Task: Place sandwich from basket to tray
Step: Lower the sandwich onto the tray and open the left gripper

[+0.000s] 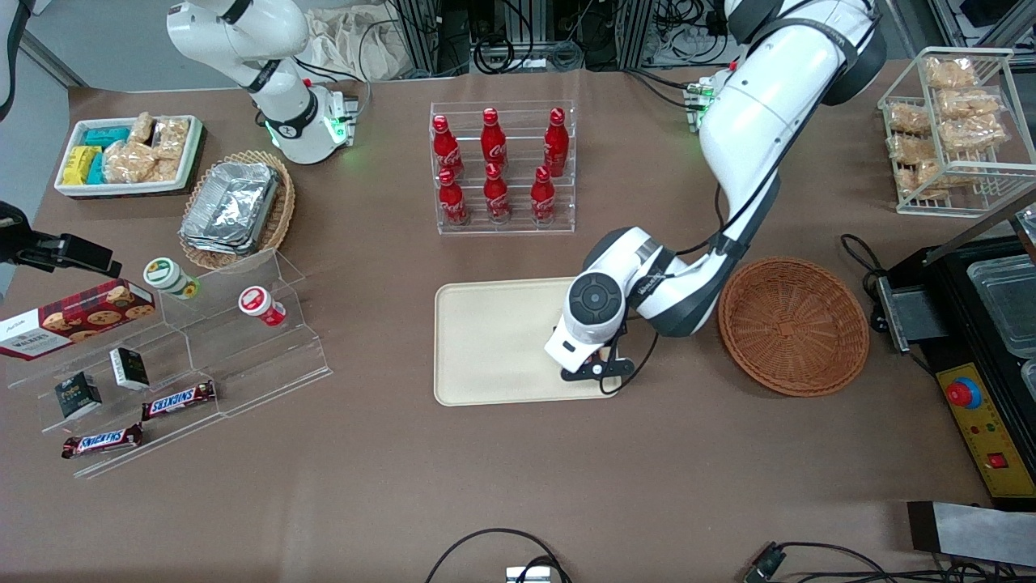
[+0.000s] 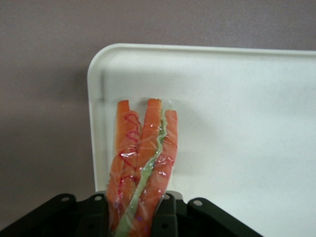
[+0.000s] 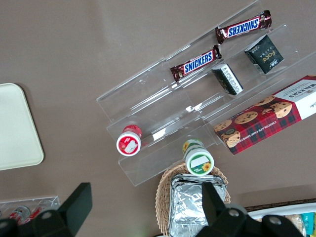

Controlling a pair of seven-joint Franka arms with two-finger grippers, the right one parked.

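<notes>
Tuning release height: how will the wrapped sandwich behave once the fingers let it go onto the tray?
The sandwich, held by the gripper over the tray, is in glossy clear film, so it may slide a little. It looks soft and probably light, so likely squashes rather than breaks. It is held on its narrow edge, so I would expect it to tip flat.
</notes>
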